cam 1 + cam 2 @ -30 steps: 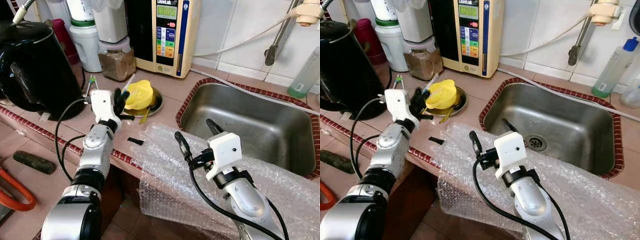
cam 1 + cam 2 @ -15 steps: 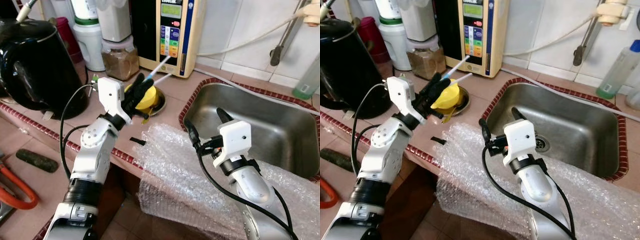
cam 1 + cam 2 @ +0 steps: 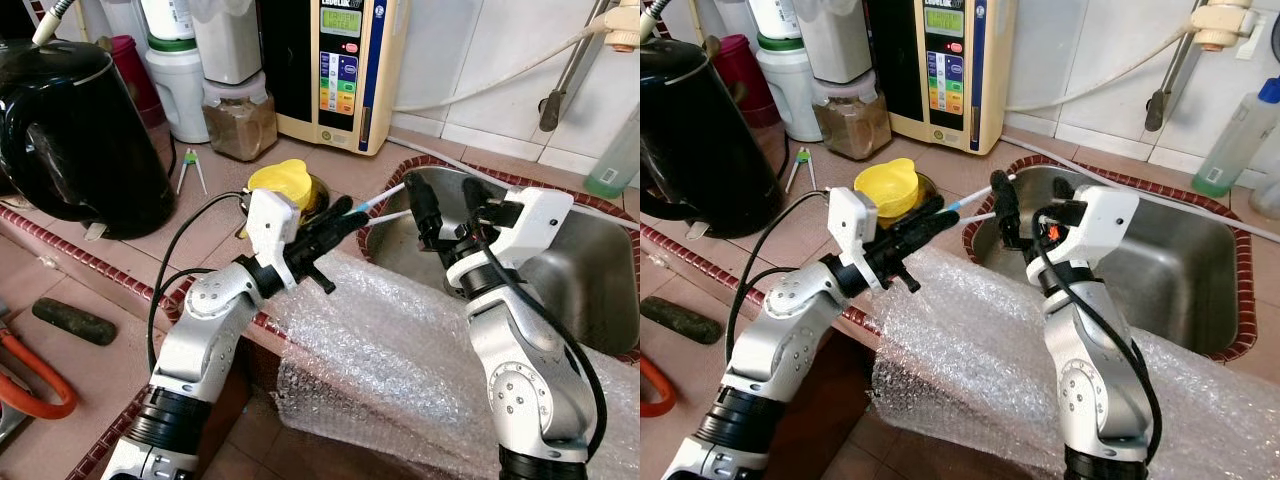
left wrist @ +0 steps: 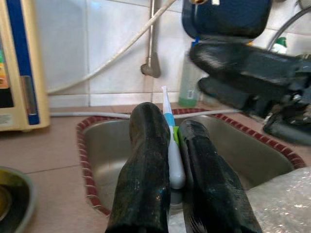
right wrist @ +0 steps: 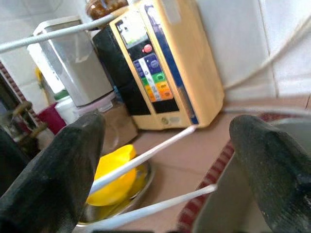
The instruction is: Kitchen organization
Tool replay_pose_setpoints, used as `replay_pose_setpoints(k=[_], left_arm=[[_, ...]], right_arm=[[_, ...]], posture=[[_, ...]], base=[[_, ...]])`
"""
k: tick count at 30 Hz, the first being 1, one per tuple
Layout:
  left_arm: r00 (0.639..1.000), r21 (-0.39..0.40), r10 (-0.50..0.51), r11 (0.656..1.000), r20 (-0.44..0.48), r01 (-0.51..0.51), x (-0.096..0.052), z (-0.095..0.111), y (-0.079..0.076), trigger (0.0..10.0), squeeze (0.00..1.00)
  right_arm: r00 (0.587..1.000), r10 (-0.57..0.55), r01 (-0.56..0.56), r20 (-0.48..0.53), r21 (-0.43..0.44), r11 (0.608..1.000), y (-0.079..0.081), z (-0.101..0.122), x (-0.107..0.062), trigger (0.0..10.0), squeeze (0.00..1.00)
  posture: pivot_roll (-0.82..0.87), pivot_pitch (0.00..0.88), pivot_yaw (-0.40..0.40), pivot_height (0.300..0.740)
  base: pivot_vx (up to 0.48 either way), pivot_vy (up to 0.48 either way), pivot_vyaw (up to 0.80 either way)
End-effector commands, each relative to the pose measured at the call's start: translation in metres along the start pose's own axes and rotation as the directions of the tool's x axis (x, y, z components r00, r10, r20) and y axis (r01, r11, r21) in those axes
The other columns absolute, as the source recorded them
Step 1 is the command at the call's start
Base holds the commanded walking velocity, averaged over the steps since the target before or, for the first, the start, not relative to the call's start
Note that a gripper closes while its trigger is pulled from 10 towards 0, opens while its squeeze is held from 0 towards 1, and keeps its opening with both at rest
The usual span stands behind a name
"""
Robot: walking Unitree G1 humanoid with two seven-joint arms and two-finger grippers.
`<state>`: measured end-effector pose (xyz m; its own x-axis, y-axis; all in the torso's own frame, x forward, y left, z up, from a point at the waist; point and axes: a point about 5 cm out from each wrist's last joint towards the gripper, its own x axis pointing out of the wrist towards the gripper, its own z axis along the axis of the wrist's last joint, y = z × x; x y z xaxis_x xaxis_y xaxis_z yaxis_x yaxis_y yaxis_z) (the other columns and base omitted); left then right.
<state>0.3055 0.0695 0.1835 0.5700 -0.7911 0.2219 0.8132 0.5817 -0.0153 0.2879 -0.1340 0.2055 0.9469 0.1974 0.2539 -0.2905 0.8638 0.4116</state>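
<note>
Two slim white chopsticks (image 3: 385, 200) lie side by side, clamped between the black fingers of the left pincer (image 3: 930, 217) and held level in the air. One carries a blue and green band on its handle. Their free ends reach out over the near-left corner of the steel sink (image 3: 1160, 265), its rim edged in red tile.

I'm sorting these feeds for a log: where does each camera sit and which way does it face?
Head views: stereo pair looking down at the counter and sink; both arms show.
Left wrist view: along the left tool, shut on chopsticks, toward the sink.
Right wrist view: between the open right tool, toward the water machine.
All share the chopsticks.
</note>
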Motion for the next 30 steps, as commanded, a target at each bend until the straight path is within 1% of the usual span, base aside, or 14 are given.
replay_pose_setpoints(k=[1,2,3,4,6,10,14,21,23,24,30], left_arm=[[0.999,0.004,-0.037,0.999,0.011,0.037,0.002,0.005,-0.007,0.0,0.00],[0.999,0.008,-0.052,0.999,0.015,0.051,0.005,0.005,-0.011,0.0,0.00],[0.999,0.008,-0.052,0.999,0.015,0.051,0.005,0.005,-0.011,0.0,0.00],[0.998,0.008,-0.062,0.998,0.015,0.061,0.006,0.006,-0.014,0.0,0.00],[0.997,0.003,-0.075,0.997,0.011,0.075,0.007,0.006,-0.017,0.0,0.00],[0.995,-0.002,-0.102,0.995,0.000,0.102,0.008,0.003,-0.023,0.0,0.00],[0.994,-0.001,-0.107,0.994,-0.008,0.107,0.008,0.002,-0.026,0.0,0.00],[0.995,0.011,-0.094,0.995,-0.017,0.094,0.006,0.001,-0.023,0.0,0.00],[0.996,0.013,-0.092,0.996,-0.018,0.092,0.006,0.001,-0.023,0.0,0.00],[0.996,0.016,-0.091,0.996,-0.019,0.091,0.006,0.001,-0.022,0.0,0.00],[0.996,0.025,-0.090,0.996,-0.024,0.090,0.006,0.000,-0.021,0.0,0.00]], right_arm=[[1.000,0.005,-0.005,-0.006,0.050,0.999,0.003,0.001,0.004,10.0,0.00],[1.000,0.001,0.001,-0.022,0.119,0.993,0.006,-0.003,0.009,8.1,0.00],[1.000,0.001,0.001,-0.022,0.119,0.993,0.006,-0.003,0.009,8.1,0.00],[0.999,-0.002,0.009,-0.036,0.179,0.984,0.007,-0.005,0.013,0.0,0.00],[0.999,-0.002,0.011,-0.040,0.213,0.977,0.008,-0.006,0.017,0.0,0.00],[0.999,0.016,-0.004,-0.047,0.241,0.970,0.012,-0.006,0.025,0.0,0.00],[0.998,0.024,-0.010,-0.050,0.266,0.964,0.015,-0.006,0.029,0.0,0.00],[0.999,-0.001,0.018,-0.054,0.316,0.949,0.012,-0.006,0.027,0.0,0.00],[0.999,-0.002,0.020,-0.052,0.344,0.939,0.011,-0.006,0.027,0.0,0.00],[0.999,-0.004,0.021,-0.047,0.374,0.927,0.010,-0.005,0.026,0.0,0.00],[0.999,-0.025,0.043,-0.048,0.414,0.909,0.006,-0.005,0.024,0.0,0.00]], posture=[[0.00,0.038,0.038,0.740],[0.01,0.038,0.036,0.740],[0.01,0.038,0.036,0.740],[0.01,0.039,0.034,0.740],[0.01,0.039,0.034,0.740],[0.02,0.041,0.034,0.740],[0.02,0.043,0.034,0.740],[0.02,0.045,0.034,0.740],[0.02,0.045,0.036,0.740],[0.02,0.046,0.039,0.740],[0.01,0.045,0.045,0.740]], base=[[0.000,0.000,0.00],[0.000,0.000,0.00],[0.000,0.000,0.00],[0.000,0.000,0.00],[0.000,0.000,0.00],[0.000,0.000,0.00],[0.000,0.000,0.00],[0.000,0.000,0.00],[0.000,0.000,0.00],[0.000,0.000,0.00],[0.000,0.000,0.00]])
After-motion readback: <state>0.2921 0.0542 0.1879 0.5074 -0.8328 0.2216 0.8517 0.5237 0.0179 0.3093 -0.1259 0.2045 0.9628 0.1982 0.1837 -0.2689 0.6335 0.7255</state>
